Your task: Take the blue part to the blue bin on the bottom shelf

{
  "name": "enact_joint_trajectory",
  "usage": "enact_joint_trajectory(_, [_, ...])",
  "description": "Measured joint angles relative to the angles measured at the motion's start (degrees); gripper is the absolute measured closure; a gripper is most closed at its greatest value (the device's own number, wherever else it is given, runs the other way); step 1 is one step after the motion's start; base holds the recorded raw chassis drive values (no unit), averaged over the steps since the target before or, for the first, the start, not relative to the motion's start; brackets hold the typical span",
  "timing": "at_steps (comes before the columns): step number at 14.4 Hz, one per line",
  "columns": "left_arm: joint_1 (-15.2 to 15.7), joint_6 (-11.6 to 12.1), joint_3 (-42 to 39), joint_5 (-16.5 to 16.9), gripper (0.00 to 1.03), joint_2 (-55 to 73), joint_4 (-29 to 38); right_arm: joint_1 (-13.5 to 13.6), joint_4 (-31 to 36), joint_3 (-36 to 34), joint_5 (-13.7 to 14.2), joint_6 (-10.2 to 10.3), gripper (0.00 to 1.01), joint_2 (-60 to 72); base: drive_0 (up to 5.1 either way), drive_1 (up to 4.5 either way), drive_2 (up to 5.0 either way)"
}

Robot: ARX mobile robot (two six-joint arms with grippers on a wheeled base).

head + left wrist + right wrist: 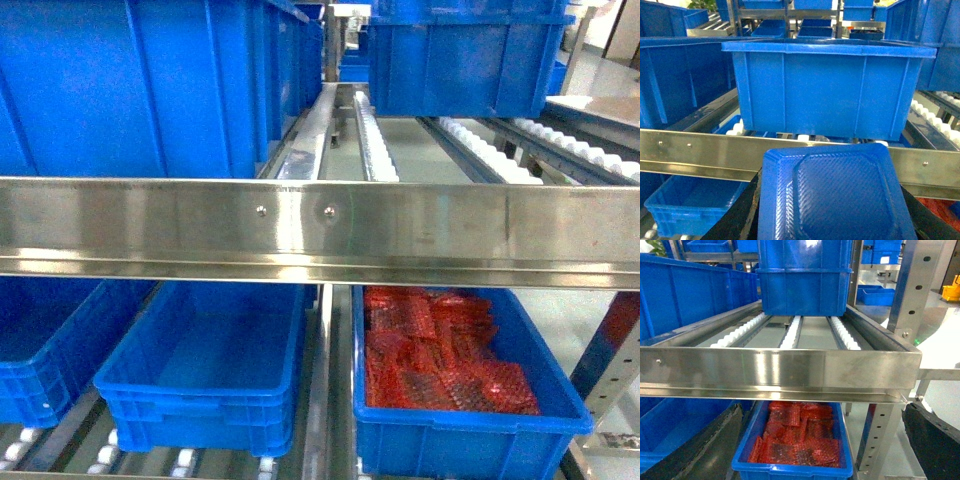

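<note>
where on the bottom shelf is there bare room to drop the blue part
The middle blue bin on the bottom shelf shows a bare floor, bordered by another blue bin on its left and the steel divider on its right. The right bin is crowded with red parts. The steel front rail hangs above them.

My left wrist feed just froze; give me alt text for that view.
A blue part, a smooth block with rounded edges, fills the lower foreground, held by the left gripper's dark fingers. Behind it a steel rail crosses the frame, with a large blue bin above and an empty blue bin below left.
</note>
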Motion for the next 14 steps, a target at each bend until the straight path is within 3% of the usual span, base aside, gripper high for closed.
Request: enact_joint_trajectory(14, [0.00,0.00,0.00,0.09,0.59,0.00,0.04,0.00,-0.02,0.00,0.15,0.00,0.03,0.00,0.0,0.00,0.0])
